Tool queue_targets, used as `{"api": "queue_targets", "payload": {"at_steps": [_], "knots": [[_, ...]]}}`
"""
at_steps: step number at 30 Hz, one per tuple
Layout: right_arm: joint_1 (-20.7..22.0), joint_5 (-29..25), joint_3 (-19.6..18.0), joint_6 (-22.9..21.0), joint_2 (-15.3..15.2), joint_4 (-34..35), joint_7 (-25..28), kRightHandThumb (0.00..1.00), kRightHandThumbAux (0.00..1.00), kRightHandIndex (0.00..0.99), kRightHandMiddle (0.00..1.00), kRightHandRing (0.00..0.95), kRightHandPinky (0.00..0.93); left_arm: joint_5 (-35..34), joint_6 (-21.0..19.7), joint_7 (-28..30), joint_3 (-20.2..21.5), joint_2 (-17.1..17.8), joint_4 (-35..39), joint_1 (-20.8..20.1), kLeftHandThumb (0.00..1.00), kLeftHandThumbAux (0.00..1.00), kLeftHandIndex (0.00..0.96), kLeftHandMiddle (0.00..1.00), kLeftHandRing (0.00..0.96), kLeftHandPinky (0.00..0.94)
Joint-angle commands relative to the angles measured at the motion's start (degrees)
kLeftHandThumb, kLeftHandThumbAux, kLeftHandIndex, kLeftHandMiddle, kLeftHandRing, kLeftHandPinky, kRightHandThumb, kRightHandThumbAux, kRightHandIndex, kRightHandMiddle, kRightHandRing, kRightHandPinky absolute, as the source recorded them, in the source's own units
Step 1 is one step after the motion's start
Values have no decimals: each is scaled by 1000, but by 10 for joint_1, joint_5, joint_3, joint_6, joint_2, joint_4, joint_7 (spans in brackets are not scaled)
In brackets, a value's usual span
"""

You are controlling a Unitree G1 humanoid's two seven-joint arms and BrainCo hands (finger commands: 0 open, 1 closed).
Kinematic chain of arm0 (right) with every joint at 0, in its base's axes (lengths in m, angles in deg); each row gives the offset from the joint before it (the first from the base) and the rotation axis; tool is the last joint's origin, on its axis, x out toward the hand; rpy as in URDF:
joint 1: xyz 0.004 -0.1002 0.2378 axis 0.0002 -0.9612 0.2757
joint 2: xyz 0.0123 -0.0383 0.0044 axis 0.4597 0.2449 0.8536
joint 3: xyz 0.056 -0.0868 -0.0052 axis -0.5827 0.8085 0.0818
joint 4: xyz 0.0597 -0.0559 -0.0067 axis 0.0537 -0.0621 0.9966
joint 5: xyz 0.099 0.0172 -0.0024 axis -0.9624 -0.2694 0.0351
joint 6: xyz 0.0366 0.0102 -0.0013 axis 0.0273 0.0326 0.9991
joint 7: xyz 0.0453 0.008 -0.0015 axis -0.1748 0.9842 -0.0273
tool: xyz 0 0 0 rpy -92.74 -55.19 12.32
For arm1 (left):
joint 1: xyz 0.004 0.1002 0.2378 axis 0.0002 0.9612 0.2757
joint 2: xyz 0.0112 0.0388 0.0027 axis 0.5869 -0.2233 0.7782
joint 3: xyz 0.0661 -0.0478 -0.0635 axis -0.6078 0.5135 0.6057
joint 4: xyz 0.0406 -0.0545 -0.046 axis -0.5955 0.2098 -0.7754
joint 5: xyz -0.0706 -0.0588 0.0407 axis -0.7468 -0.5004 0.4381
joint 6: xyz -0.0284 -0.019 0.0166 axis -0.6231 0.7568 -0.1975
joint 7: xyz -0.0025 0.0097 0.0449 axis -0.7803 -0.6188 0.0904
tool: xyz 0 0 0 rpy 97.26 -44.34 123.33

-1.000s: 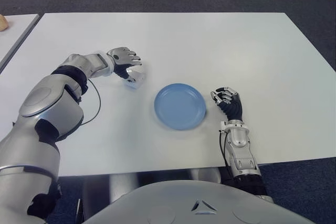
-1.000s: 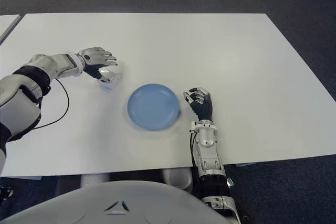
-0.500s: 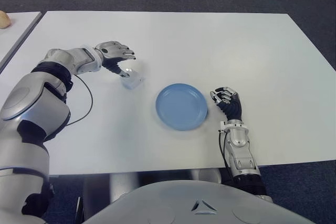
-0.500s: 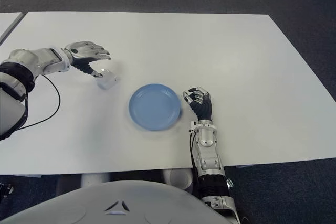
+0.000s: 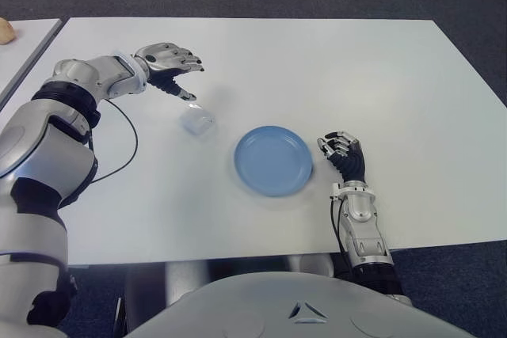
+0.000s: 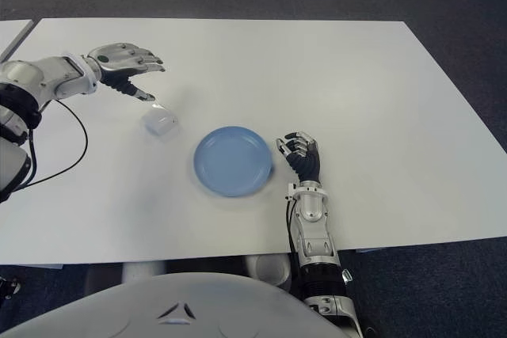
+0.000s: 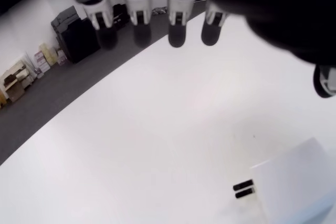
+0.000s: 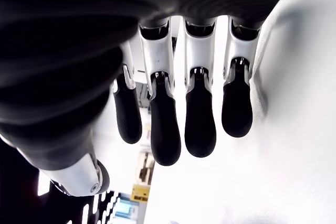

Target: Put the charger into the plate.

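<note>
Beside plate (image 5: 272,160), charger (image 5: 197,120) free; left hand (image 5: 168,60) spread, empty.

Nothing here can be read: no word, brand, number or sign shows on the charger (image 5: 197,121), the plate (image 5: 272,160) or the table (image 5: 333,77). The only mark anywhere is a small triangular emblem (image 5: 305,311) on the robot's chest at the near edge, and it carries no letters. In the left wrist view, boxes and cabinets (image 7: 31,61) stand far off at the room's wall, but any print on them is too small to make out
</note>
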Motion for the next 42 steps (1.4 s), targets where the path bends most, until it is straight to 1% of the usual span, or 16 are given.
{"api": "queue_targets", "payload": {"at_steps": [1, 6, 11, 17, 21, 25, 32, 36, 42], "knots": [[-4, 4, 2, -12, 2, 1, -2, 705, 731, 430, 630, 635, 628, 0, 7, 14, 4, 6, 5, 8, 451, 195, 0, 0, 0, 0], [-5, 5, 3, -9, 3, 2, -1, 705, 731, 430, 634, 642, 638, 7, 15, 7, 1, 5, 0, 13, 454, 201, 0, 0, 0, 0], [-6, 4, 3, -12, 4, 4, 0, 705, 731, 430, 634, 639, 623, 28, 11, 3, -15, 2, 1, 20, 470, 215, 0, 0, 0, 0], [-7, 4, 3, -14, 5, 6, 0, 704, 731, 431, 632, 632, 617, 53, 12, 0, -36, 0, 6, 20, 452, 215, 0, 0, 0, 0], [-8, 5, 3, -14, 6, 7, -3, 705, 731, 430, 631, 632, 620, 82, 7, -8, -59, -2, 14, 21, 426, 233, 0, 0, 0, 0], [-9, 6, 3, -14, 7, 8, -4, 705, 731, 430, 629, 629, 615, 97, 4, -16, -70, -2, 16, 20, 415, 243, 0, 0, 0, 0], [-10, 7, 3, -14, 8, 6, -6, 705, 731, 430, 625, 627, 612, 143, -21, -33, -108, -11, 23, 22, 386, 248, 0, 0, 0, 0], [-10, 7, 3, -11, 9, 4, -7, 705, 730, 430, 623, 627, 616, 155, -31, -45, -121, -18, 18, 25, 369, 253, 0, 0, 0, 0], [-13, 5, 3, -12, 11, 9, -8, 704, 730, 430, 624, 633, 622, 173, -44, -59, -144, -29, 8, 28, 372, 255, 0, 0, 0, 0]]}}
